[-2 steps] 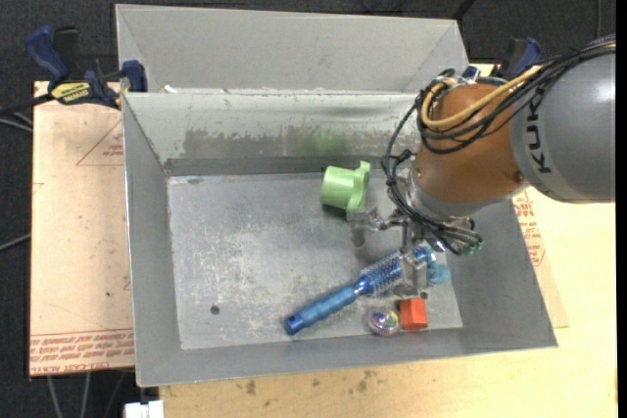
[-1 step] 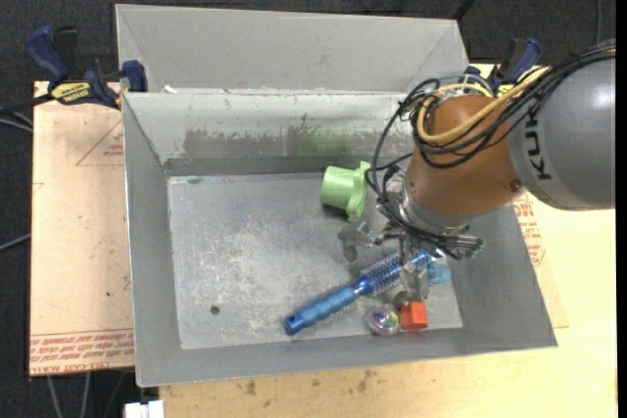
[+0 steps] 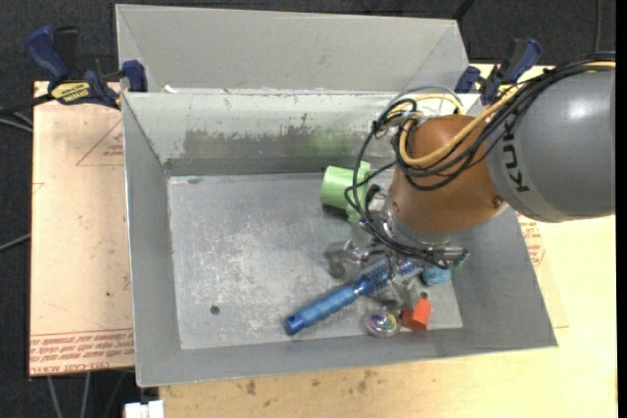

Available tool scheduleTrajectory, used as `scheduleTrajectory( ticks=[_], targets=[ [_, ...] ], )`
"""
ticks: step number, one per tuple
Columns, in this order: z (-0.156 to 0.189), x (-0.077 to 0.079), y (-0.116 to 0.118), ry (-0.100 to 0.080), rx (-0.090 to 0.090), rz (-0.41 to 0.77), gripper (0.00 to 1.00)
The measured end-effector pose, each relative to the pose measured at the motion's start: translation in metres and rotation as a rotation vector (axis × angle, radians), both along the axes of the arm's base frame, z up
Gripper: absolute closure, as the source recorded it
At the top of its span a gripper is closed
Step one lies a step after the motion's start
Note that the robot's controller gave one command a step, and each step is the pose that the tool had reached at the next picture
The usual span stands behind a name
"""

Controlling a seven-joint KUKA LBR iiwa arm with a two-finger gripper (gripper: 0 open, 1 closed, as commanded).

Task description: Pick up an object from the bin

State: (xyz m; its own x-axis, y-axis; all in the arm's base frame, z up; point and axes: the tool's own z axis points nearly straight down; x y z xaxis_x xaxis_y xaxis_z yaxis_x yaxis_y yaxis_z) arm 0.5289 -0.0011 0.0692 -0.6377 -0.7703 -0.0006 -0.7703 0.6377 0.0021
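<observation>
1. Clutter lies heaped in the near right part of the grey metal bin (image 3: 147, 240).
2. We see the arm (image 3: 563, 152) come in from the right, its orange cover (image 3: 446, 176) looped with black cables and tilted down over that heap.
3. Below the cover, the end effector (image 3: 394, 259) sits low among the things, over the upper end of a long blue tool (image 3: 328, 305) that lies slanted toward the near left of the bin floor.
4. We cannot tell whether the end effector is spread or pressed together, nor whether it pinches anything, because the cover and the clutter hide it.
5. Closest round it we make out a grey metal piece (image 3: 343, 259) on its left, a small blue piece (image 3: 437, 276) on its right, and a red block (image 3: 419, 313) beside a shiny round thing (image 3: 380, 324) toward the near wall.
6. Beyond the heap, a pale green cup (image 3: 341, 189) lies on its side just beside the cover's left edge, near the foot of the far wall.
</observation>
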Motion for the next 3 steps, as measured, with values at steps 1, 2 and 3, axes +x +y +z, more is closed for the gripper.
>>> scheduleTrajectory(
  ticks=[1,2,3],
  targets=[
    [0.000,0.000,0.001,-0.001,0.001,0.000,0.00],
    [0.000,0.000,0.001,-0.001,0.001,0.000,1.00],
    [0.013,0.001,0.002,-0.003,0.000,0.000,1.00]
  ],
)
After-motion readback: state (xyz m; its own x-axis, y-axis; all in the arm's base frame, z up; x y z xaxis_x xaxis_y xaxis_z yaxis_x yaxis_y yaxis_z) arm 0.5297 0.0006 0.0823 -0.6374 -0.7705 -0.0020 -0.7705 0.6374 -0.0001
